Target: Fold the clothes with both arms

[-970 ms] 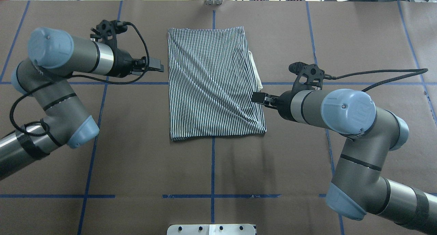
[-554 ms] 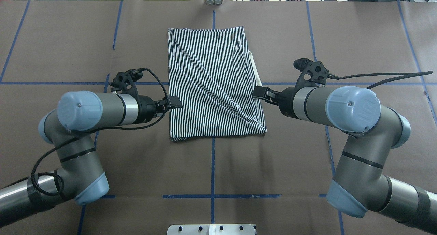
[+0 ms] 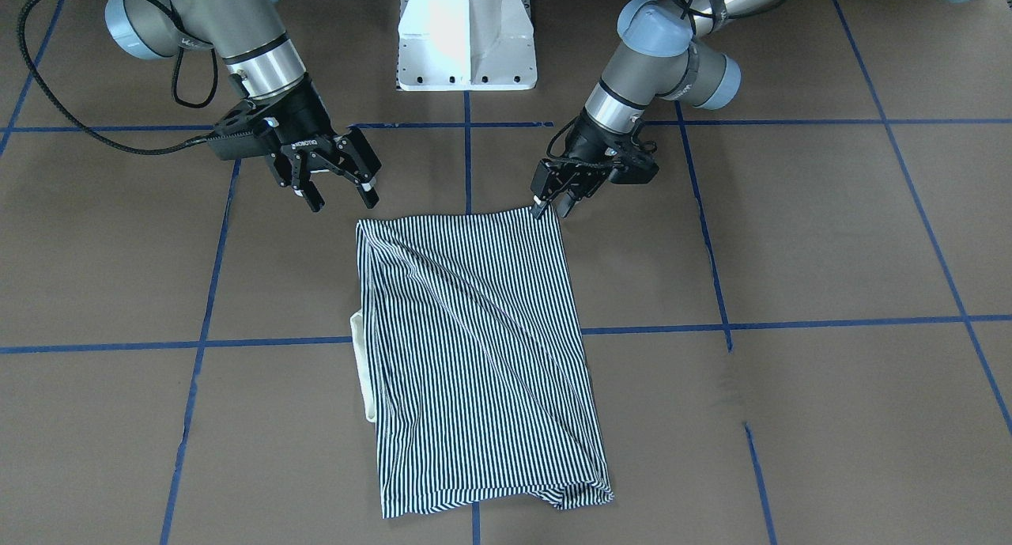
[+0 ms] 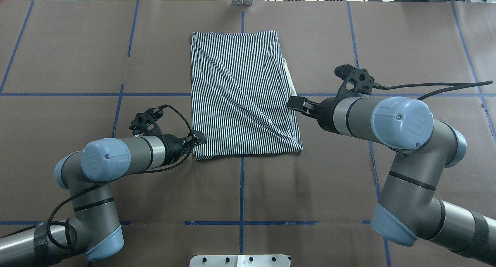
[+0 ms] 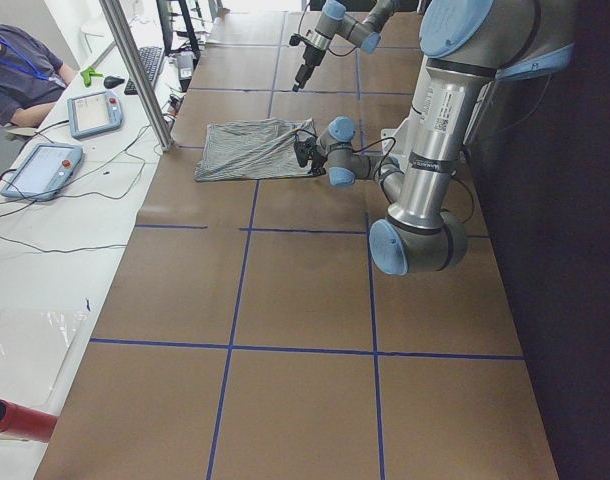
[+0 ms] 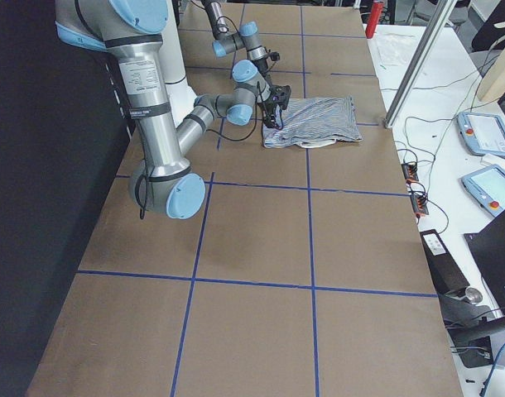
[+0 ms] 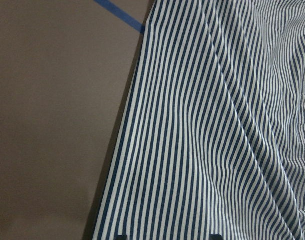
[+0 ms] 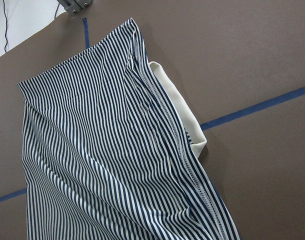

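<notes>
Shirt [image 4: 242, 92] lies flat on the desk [image 4: 155, 46] between the pincers: left pincer [image 3: 553, 207] open, tips at its robot-side corner, right pincer [image 3: 341, 201] wide open, raised just beside the other robot-side corner; I'd bring right down level, pinch all layers, lift both together.

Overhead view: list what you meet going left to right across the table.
Left arm → left gripper → striped shirt → right gripper → right arm.
</notes>
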`<state>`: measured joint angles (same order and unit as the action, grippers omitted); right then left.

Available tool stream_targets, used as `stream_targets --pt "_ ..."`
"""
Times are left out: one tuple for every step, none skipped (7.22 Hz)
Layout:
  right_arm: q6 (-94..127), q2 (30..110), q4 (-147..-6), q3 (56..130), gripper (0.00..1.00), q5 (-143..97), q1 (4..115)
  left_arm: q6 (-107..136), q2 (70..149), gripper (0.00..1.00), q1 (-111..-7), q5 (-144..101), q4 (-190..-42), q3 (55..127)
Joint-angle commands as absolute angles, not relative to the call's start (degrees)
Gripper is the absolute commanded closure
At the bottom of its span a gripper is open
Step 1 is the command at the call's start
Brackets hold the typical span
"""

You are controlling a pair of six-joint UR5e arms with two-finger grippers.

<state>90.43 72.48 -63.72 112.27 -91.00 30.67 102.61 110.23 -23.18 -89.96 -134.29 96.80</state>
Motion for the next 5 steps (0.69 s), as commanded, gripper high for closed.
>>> stream_targets --pt "90.35 72.51 -63.72 112.24 0.02 -90.97 30.67 102.74 110.39 0.37 -22.85 -89.65 -131.84 96.94" --pt "90.35 72.51 -63.72 112.24 0.02 -90.97 30.67 102.74 110.48 0.37 -22.33 -89.65 -131.75 96.77" --pt "90.44 72.51 -63.72 112.24 0.02 -90.97 30.67 102.74 110.65 0.37 -21.19 -89.65 -131.75 96.68" --pt "90.35 72.51 -63.72 112.24 0.02 -90.97 30.67 102.74 110.65 0.37 -20.92 -89.65 -131.75 96.59" --pt "90.35 72.6 -63.81 112.24 0.02 -90.88 30.67 102.74 110.92 0.37 -20.83 -89.65 -131.75 96.59"
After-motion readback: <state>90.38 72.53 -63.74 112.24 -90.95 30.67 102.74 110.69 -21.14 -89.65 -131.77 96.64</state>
